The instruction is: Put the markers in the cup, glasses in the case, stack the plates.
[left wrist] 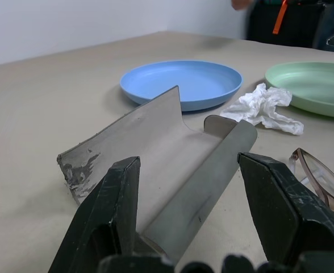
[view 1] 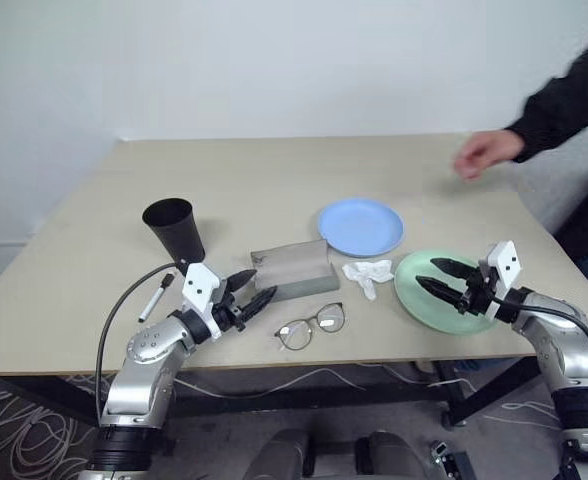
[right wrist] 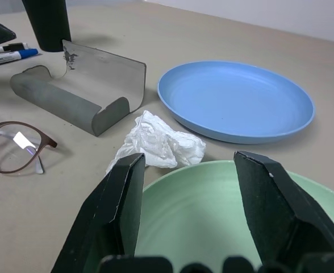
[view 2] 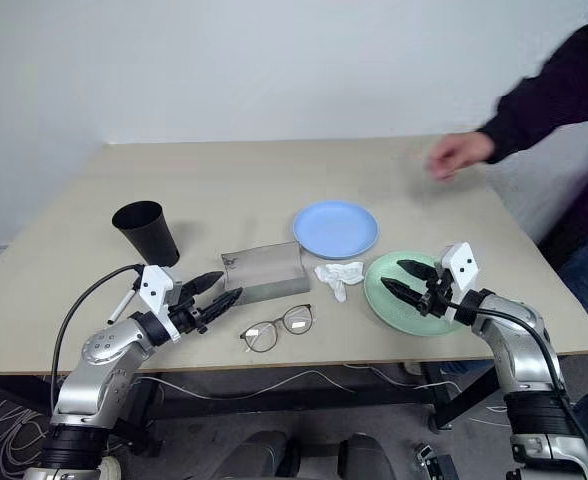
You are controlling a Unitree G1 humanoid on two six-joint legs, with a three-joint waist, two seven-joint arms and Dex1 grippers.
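The grey case (view 1: 294, 268) lies open at mid-table with its lid up. My left gripper (view 1: 264, 283) stands open just left of it, pointing at its end and holding nothing. The wire-framed glasses (view 1: 311, 327) lie in front of the case near the table edge. The black cup (view 1: 174, 228) stands upright at the left, and two markers (right wrist: 8, 54), one black-capped and one blue-capped, lie beside it. The blue plate (view 1: 361, 226) sits behind the mint green plate (view 1: 414, 300). My right gripper (view 1: 426, 274) hovers open over the green plate.
A crumpled white tissue (view 1: 368, 272) lies between the case and the green plate. A person's hand (view 1: 489, 152) in a dark sleeve reaches over the table's far right. A black cable loops from my left arm near the table's front edge.
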